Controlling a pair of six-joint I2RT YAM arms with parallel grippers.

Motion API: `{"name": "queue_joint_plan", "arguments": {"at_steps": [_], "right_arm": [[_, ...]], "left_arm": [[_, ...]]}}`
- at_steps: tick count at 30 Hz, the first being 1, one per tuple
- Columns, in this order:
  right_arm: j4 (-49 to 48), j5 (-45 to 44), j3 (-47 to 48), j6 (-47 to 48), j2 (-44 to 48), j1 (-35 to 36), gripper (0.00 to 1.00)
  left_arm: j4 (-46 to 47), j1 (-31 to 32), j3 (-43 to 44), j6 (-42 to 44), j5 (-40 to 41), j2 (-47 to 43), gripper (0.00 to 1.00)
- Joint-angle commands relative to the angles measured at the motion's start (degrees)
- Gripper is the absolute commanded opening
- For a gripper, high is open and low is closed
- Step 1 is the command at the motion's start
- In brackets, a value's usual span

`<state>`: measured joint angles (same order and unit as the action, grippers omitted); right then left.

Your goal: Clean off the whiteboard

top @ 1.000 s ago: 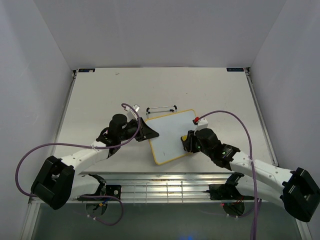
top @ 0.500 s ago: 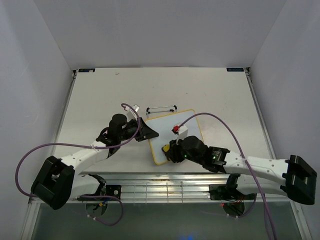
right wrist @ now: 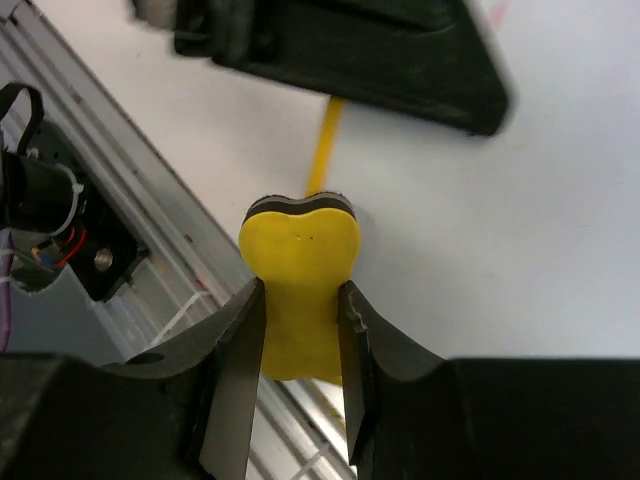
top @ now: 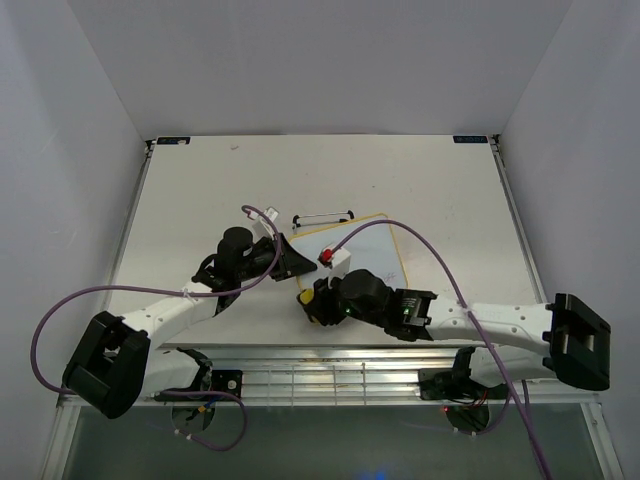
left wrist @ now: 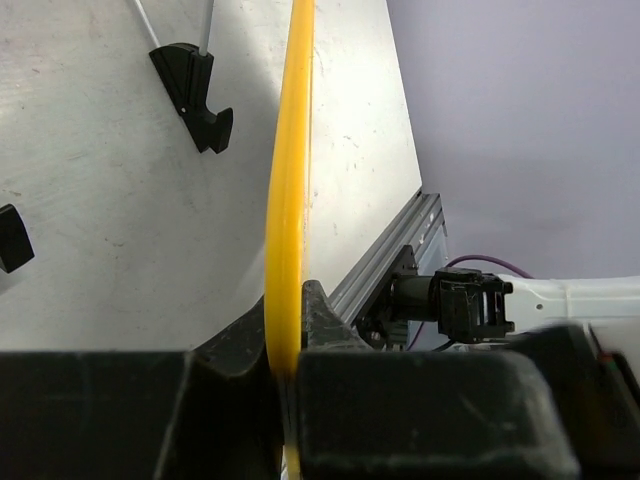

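Holding an eraser to the near-left corner of the whiteboard (top: pixel 372 245)
The board is held up mid-bench (top: pixel 200 200), its yellow left edge nipped tight in the left pincer (left wrist: pixel 288 345). The right pincer (right wrist: pixel 300 305) is closed on a yellow sponge eraser (right wrist: pixel 300 265), set against the white surface beside that frame. A wire stand (top: pixel 322 216) lies just beyond, on the far side.

Grips the whiteboard (left wrist: pixel 288 200) by its thin yellow edge, tight between the black fingers of the left tool (left wrist: pixel 286 330). Seen from the side, running straight up. Just left, on the table (left wrist: pixel 90 220), a black hook (left wrist: pixel 195 80).
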<state>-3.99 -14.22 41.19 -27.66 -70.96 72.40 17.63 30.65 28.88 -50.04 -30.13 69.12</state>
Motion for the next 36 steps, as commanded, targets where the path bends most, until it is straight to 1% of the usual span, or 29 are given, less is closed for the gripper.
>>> {"name": "queue_joint_plan", "arguments": {"at_steps": [1, 3, 4, 6, 7, 8, 9, 10, 11, 12, 13, 16, 19, 21, 25, 32, 36], "right_arm": [[3.6, -2.9, -5.1, 1.0, 2.9, -7.8, 0.08], [6.4, -2.5, -7.9, 1.1, 4.9, -12.0, 0.08], [6.7, -2.0, -10.5, 1.5, 6.9, -16.6, 0.08], [7.7, 0.2, -12.7, 1.8, 8.3, -21.3, 0.08], [7.7, 1.5, -13.7, 2.4, 9.2, -25.9, 0.08], [7.5, 3.2, -15.2, 2.8, 9.5, -28.5, 0.08], [6.5, 8.0, -15.9, 3.2, 9.7, -30.8, 0.08], [5.5, 11.2, -16.7, 4.3, 9.3, -36.0, 0.08], [4.7, 15.1, -17.5, 4.7, 8.8, -38.9, 0.08], [2.8, 20.9, -18.5, 5.0, 8.2, -41.1, 0.08], [2.8, 21.9, -18.6, 5.3, 6.9, -44.2, 0.08], [3.9, 23.7, -18.3, 7.0, 4.6, -48.0, 0.08], [3.9, 24.0, -17.8, 8.1, 3.7, -49.9, 0.08], [6.4, 23.4, -17.6, 8.5, 3.5, -51.3, 0.08], [7.4, 25.0, -17.1, 9.6, 2.6, -56.7, 0.08], [8.9, 27.2, -15.2, 12.5, 1.4, -57.6, 0.08], [6.5, 35.1, -14.9, 12.8, 2.6, -57.0, 0.08]], "left_arm": [[2.0, 1.8, 2.5, -5.4, -4.6, -1.6, 0.0], [2.0, 1.8, 2.6, -5.2, -5.0, -1.6, 0.0], [2.0, 1.8, 2.6, -5.2, -5.3, -1.6, 0.0], [2.0, 1.8, 2.6, -5.2, -5.6, -1.6, 0.0], [2.0, 1.8, 2.6, -5.1, -5.7, -1.6, 0.0], [2.0, 1.8, 2.7, -5.1, -6.1, -1.7, 0.0], [2.0, 1.8, 2.6, -5.1, -6.3, -1.9, 0.0], [1.9, 1.8, 2.5, -5.1, -6.3, -1.9, 0.0], [1.7, 1.8, 2.6, -5.0, -6.7, -2.1, 0.0], [1.5, 1.8, 2.5, -4.9, -6.6, -2.2, 0.0], [1.4, 1.8, 2.3, -4.8, -6.5, -2.6, 0.0], [0.7, 1.8, 2.1, -4.5, -6.3, -3.3, 0.0], [0.0, 1.8, 1.9, -4.0, -5.9, -3.8, 0.0], [-0.5, 1.8, 2.0, -3.7, -5.8, -4.0, 0.0], [-1.0, 1.8, 2.1, -3.3, -5.6, -4.3, 0.0], [-1.4, 1.8, 2.5, -2.9, -5.7, -3.9, 0.0], [-1.4, 1.8, 2.8, -2.6, -5.7, -3.2, 0.0]]}}
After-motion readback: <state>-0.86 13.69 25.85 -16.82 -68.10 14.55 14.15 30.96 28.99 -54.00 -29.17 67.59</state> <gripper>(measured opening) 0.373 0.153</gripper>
